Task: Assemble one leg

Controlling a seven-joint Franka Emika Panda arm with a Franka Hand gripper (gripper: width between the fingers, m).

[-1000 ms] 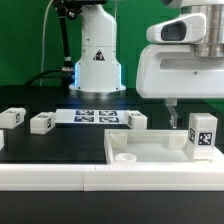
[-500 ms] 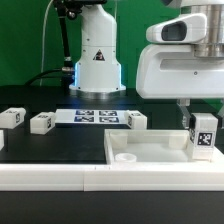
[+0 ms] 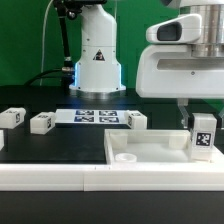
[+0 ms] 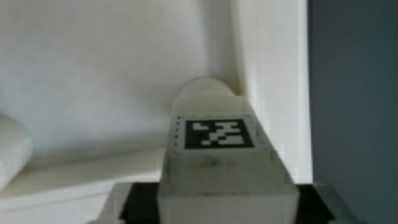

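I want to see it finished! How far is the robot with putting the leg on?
Not done yet: the leg stands upright at a corner of the white tabletop. In hand: the claw sits around that leg; it is squeezing. Left: probably fastening it in, since tightness doesn't show. Three loose legs lie on the black table.
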